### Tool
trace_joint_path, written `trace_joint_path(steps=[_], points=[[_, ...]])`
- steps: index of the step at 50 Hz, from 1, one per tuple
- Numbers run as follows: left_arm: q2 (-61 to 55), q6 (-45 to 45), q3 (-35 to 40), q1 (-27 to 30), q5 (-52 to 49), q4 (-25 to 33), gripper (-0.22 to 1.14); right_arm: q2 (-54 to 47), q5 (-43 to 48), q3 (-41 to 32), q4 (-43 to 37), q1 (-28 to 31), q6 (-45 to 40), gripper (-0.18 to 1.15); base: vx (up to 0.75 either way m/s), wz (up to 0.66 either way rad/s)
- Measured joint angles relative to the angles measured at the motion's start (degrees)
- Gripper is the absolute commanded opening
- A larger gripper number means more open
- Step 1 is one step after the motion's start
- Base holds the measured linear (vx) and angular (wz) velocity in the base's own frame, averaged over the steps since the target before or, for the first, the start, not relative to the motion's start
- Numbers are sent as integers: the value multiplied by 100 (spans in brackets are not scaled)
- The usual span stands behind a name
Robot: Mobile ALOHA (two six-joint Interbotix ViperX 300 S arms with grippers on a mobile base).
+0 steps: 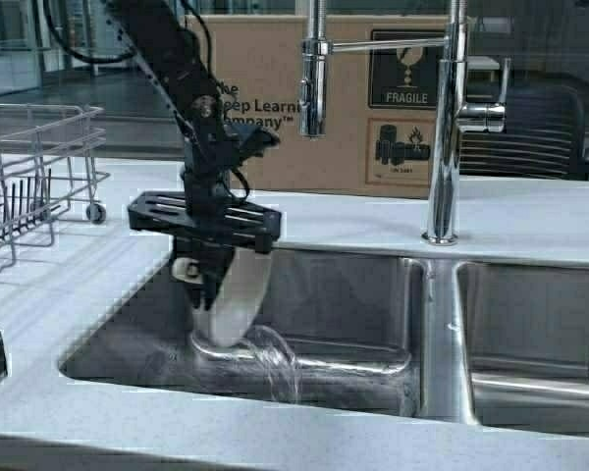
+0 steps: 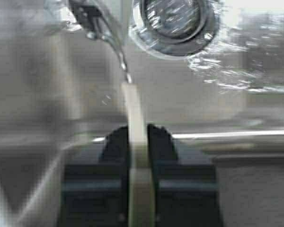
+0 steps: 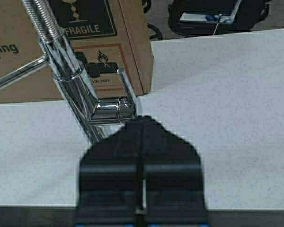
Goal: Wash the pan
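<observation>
Sink (image 1: 412, 294) holds left end effector (image 1: 208, 294) gripping pan (image 1: 238, 299) (faucet (image 1: 442, 128) beside).

Matte black jointed left arm (image 1: 182, 74), looped black cables at twelve o'clock; slotted black left gripper (image 1: 208, 285), cream fitting at nine o'clock

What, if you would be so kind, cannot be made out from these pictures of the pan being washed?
- Pan: its inside face; high view shows it tilted, half behind the left pincer; left wrist view shows it edge-on.
- Sink drain: blurred in left wrist view.
- Right pincer: absent from high view.
- Dish rack: cut by the left edge.
</observation>
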State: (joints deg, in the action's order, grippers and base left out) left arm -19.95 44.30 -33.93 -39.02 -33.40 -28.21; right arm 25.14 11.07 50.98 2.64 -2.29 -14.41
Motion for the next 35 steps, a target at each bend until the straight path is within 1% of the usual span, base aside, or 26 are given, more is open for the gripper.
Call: trace_joint_path(steps=[5,8,11,21,35], points=[[26,62,123,-176,-1090,-686,3,0,9,0,-35,-18,0,5,0,0],[123,62,176,-343,-1582,-1072,3,-9,9,9,-53,0,-9,5,0,0],[299,62,202,-492,-1837,-1283,3,-9,26,0,-79,9,0,5,0,0],[932,62,246,-879,-2021,-1406,3,0,62,0,-105,-9,-9,5,0,0],[853,62,167,-861,-1784,-1485,3,-9,70,9,-105,0,0,5,0,0]])
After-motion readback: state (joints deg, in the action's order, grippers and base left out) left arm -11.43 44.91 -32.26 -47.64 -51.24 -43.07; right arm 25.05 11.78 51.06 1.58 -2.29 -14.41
